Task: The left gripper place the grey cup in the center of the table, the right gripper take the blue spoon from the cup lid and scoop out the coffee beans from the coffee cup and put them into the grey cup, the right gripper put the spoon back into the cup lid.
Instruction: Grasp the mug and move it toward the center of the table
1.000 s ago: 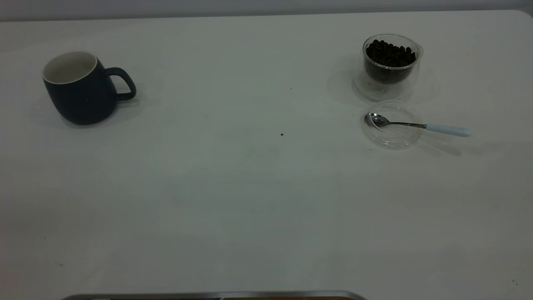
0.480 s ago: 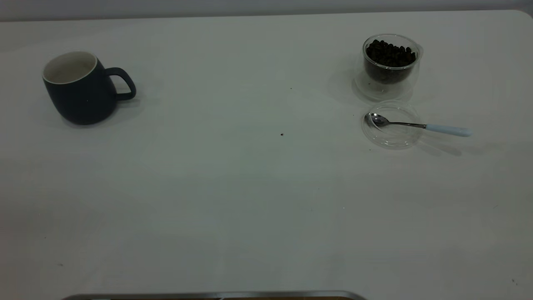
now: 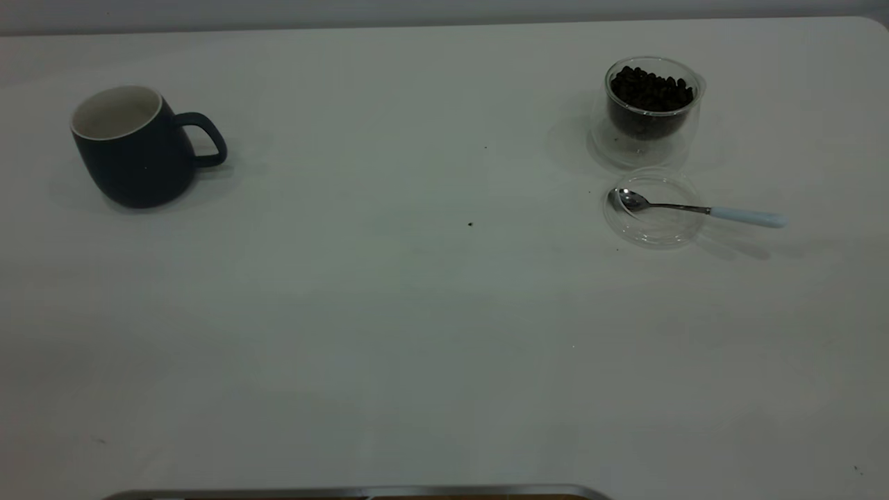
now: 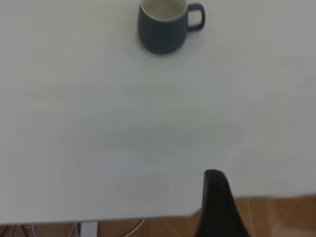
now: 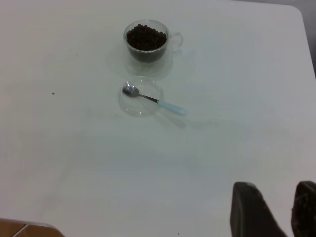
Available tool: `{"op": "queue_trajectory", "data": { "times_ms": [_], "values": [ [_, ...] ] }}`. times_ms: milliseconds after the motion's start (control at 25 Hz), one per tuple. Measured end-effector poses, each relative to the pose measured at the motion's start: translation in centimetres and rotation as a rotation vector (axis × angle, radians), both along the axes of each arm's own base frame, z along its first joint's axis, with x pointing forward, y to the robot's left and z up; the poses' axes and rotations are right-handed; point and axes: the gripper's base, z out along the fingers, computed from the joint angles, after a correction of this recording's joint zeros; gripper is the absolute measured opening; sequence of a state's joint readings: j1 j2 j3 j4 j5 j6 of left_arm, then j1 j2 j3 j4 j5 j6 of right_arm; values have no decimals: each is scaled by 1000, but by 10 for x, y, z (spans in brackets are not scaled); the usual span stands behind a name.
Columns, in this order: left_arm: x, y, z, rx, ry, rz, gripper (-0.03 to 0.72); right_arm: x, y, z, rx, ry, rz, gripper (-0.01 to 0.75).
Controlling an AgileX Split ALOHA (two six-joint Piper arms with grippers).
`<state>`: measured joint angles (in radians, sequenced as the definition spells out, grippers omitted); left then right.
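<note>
Surface: a plain white table [image 3: 417, 333] with a few dark specks is seen, bordered at the far side by a grey wall.
Landmark: the coffee cup [image 3: 651, 111], clear glass, is taken as reference; it is filled with coffee beans [image 3: 650, 89].
Cup lid: the cup lid [image 3: 653, 208] is set just beside the coffee cup, on the nearer side, the two almost touching.
Blue spoon: the blue spoon [image 3: 698, 208] is laid with its bowl inside the lid and its pale handle sticking out over the rim, away from the grey cup.
Grey cup: the grey cup [image 3: 132, 147] is stood upright, well apart from the coffee cup, at the opposite side of the table, handle turned toward the coffee cup. It has not yet been moved to the centre.
Left gripper: the left gripper [image 4: 217, 207] is held back over the near table edge, far from the grey cup. Only one finger is shown, but it is open.
Right gripper: the right gripper [image 5: 276, 210] is held well short of the coffee cup, with a narrow gap between its two fingers and nothing held.
Risk: the mug's rounded wall could slip from a shallow grasp. The thin spoon could be flipped out of the light lid, or the lid dragged against the glass.
</note>
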<state>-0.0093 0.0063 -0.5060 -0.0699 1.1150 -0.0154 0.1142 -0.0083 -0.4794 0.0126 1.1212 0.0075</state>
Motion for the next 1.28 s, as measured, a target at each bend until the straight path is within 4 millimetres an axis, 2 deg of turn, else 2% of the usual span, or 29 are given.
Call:
{"op": "queue_trajectory", "data": {
  "times_ms": [80,200,280,400,760,1000,1160,1280],
  "values": [
    [7,3,13,4,-2,35,548,0,0,0,0,0,0,240],
    [29,8,38,46,34,85,548,0,0,0,0,0,0,240],
    [52,11,52,80,86,102,548,0,0,0,0,0,0,240],
    [91,15,59,134,202,115,548,0,0,0,0,0,0,240],
    [209,20,44,288,294,52,548,0,0,0,0,0,0,240],
    [283,18,24,366,360,-60,548,0,0,0,0,0,0,240],
    [325,18,3,449,426,-176,548,0,0,0,0,0,0,240],
    [346,18,-15,543,476,-314,548,0,0,0,0,0,0,240]
  ]
}}
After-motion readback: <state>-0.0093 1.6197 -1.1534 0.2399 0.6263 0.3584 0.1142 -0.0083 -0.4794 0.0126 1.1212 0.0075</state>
